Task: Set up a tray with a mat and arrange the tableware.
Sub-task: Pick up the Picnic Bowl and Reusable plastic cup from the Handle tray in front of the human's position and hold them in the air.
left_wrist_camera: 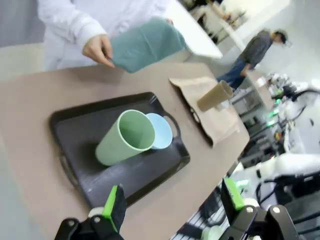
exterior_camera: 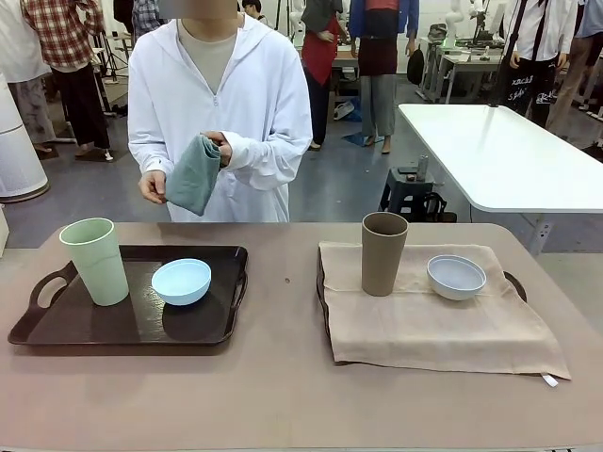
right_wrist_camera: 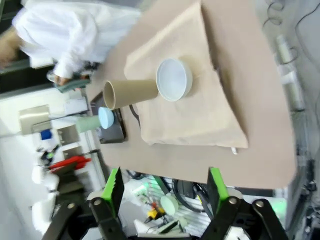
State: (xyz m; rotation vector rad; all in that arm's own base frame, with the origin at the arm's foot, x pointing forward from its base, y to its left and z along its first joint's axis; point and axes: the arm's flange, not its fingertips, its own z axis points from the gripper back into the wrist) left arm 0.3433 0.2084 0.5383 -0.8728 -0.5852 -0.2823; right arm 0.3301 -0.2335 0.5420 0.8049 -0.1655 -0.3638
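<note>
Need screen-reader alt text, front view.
A person across the table holds a folded teal cloth. On the left, a dark tray carries a pale green cup and a light blue bowl; on the right, a brown cup and a whitish bowl stand on a beige mat.

right tray (exterior_camera: 516, 282) largely beneath the beige mat (exterior_camera: 424, 325)

On the table (exterior_camera: 283, 395), the left tray (exterior_camera: 57, 325) carries a cup (exterior_camera: 96, 261) at its left with a bowl (exterior_camera: 181, 282) just right of it. The right tray (exterior_camera: 321, 282), well apart, lies under a mat (exterior_camera: 433, 330), on which a second cup (exterior_camera: 383, 253) stands left of a second bowl (exterior_camera: 456, 277).
</note>
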